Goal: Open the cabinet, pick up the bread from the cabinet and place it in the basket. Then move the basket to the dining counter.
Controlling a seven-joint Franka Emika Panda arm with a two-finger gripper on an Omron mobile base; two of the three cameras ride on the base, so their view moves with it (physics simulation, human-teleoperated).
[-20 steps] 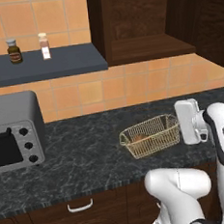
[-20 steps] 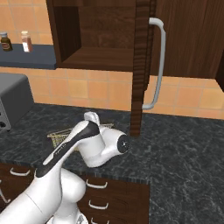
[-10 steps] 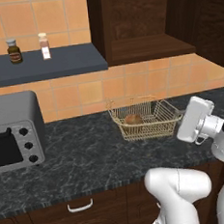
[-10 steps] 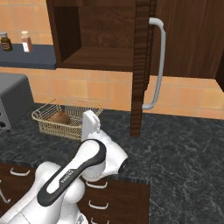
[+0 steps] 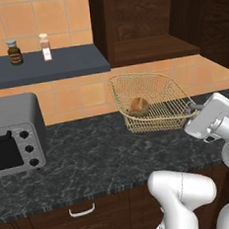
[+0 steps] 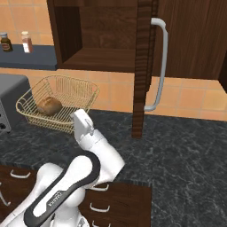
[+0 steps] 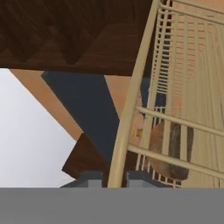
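Observation:
The golden-tan wire basket (image 5: 156,90) hangs tilted above the black worktop, its open side tipped toward the camera. My gripper (image 5: 191,110) is shut on the rim at the basket's right corner. In the hand view the fingertips (image 7: 92,177) clamp a rim wire of the basket (image 7: 131,100). The bread (image 5: 139,106), a small brown bun, lies against the basket's low side, also seen as the bread (image 6: 48,105) and bread (image 7: 168,151). The cabinet (image 6: 106,40) stands open, its door (image 6: 142,66) swung out with the silver handle (image 6: 160,66). The dining counter is out of view.
A grey toaster oven (image 5: 12,134) stands at the left on the black speckled worktop (image 5: 91,158). Above it a dark shelf (image 5: 57,65) carries two small bottles (image 5: 14,51). The open cabinet door juts out over the worktop right of the basket (image 6: 57,95). Drawers (image 5: 83,208) run below.
The basket, with the bun in it, has risen off the worktop and tipped up. My gripper has moved up, still gripping its rim.

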